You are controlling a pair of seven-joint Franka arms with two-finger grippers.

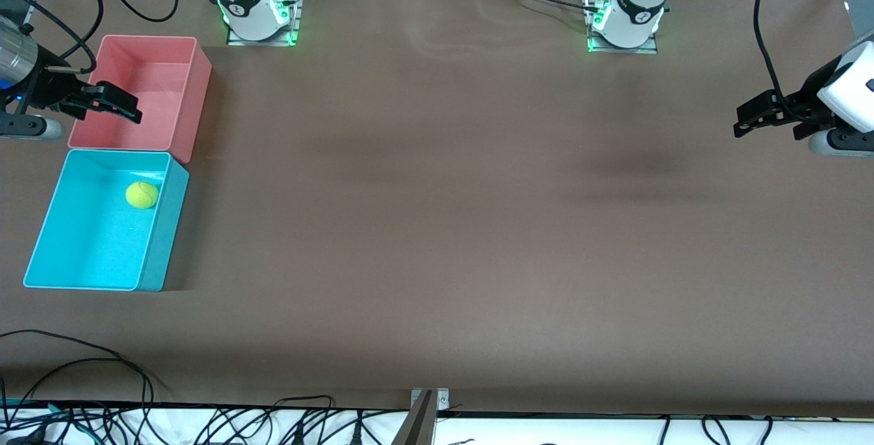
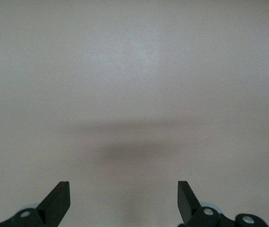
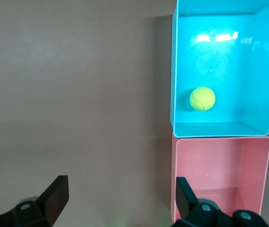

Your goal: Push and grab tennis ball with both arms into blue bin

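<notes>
The right claw [image 1: 126, 109] is held released and empty over the pink bin [image 1: 179, 49]; the left claw [image 1: 750, 122] is likewise released, parked over bare surface [image 1: 437, 226]. The tennis ball [image 1: 142, 194] is found resting inside the blue bin [image 1: 164, 226], so delivery is judged complete.

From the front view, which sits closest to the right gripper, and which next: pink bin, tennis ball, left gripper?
1. Pink bin, directly beneath the open right gripper.
2. Tennis ball, inside the blue bin.
3. Left gripper, open, over the table's other end.
</notes>
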